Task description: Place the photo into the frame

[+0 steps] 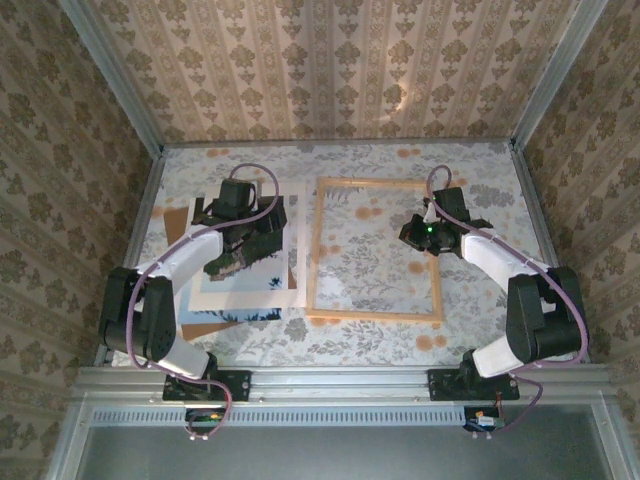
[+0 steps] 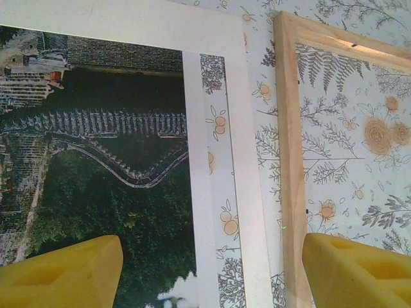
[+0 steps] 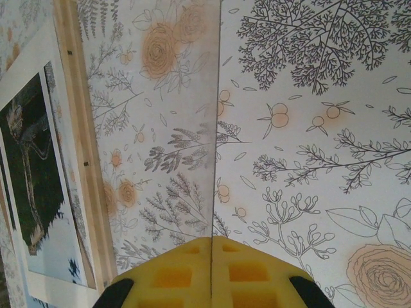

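Left gripper (image 2: 212, 276) open over green-hill photo (image 2: 115, 192); right gripper (image 3: 212, 247) pinches clear sheet (image 3: 180, 128).
Light wooden rectangular frame (image 1: 375, 183) encloses floral tablecloth (image 3: 308, 160); photo lies outside.

Dark green photo (image 2: 115, 212), white border; pale natural wood frame (image 2: 287, 160); white tablecloth (image 3: 308, 128), grey leaves, orange flowers.

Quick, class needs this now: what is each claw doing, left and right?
Left claw: open, holding nothing, over the photo and frame.
Right claw: closed on a thin clear sheet, seen edge-on.
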`<action>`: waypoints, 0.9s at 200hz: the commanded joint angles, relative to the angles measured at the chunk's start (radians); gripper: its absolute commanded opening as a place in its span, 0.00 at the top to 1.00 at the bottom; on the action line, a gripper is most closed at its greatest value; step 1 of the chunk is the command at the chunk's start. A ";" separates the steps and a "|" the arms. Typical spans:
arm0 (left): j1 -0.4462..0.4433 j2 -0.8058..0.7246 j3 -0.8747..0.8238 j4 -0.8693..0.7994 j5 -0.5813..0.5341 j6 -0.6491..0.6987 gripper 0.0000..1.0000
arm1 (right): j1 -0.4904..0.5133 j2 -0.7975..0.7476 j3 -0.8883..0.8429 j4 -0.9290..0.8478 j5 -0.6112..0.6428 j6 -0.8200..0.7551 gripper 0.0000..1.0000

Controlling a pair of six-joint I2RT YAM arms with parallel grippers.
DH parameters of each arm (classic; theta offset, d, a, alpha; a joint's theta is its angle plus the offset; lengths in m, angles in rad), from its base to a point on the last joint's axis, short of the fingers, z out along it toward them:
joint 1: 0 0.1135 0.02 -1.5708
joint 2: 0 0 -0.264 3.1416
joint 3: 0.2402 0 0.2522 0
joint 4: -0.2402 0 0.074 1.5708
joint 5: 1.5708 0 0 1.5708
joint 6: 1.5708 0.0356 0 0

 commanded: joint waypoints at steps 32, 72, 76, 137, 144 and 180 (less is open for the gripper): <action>-0.007 0.005 0.023 -0.015 -0.009 0.020 0.24 | -0.006 0.021 0.038 -0.031 -0.017 -0.026 1.00; -0.008 0.005 0.023 -0.017 -0.011 0.022 0.24 | -0.006 0.026 0.044 -0.034 -0.011 -0.036 1.00; -0.009 0.005 0.022 -0.017 -0.011 0.022 0.24 | -0.006 0.026 0.044 -0.036 -0.011 -0.036 1.00; -0.009 0.005 0.021 -0.019 -0.012 0.023 0.24 | -0.011 0.024 0.053 -0.050 -0.002 -0.047 1.00; -0.009 0.005 0.021 -0.019 -0.014 0.025 0.24 | -0.011 0.024 0.053 -0.051 0.001 -0.047 1.00; -0.009 0.004 0.022 -0.020 -0.015 0.025 0.24 | -0.016 0.023 0.052 -0.056 0.007 -0.050 1.00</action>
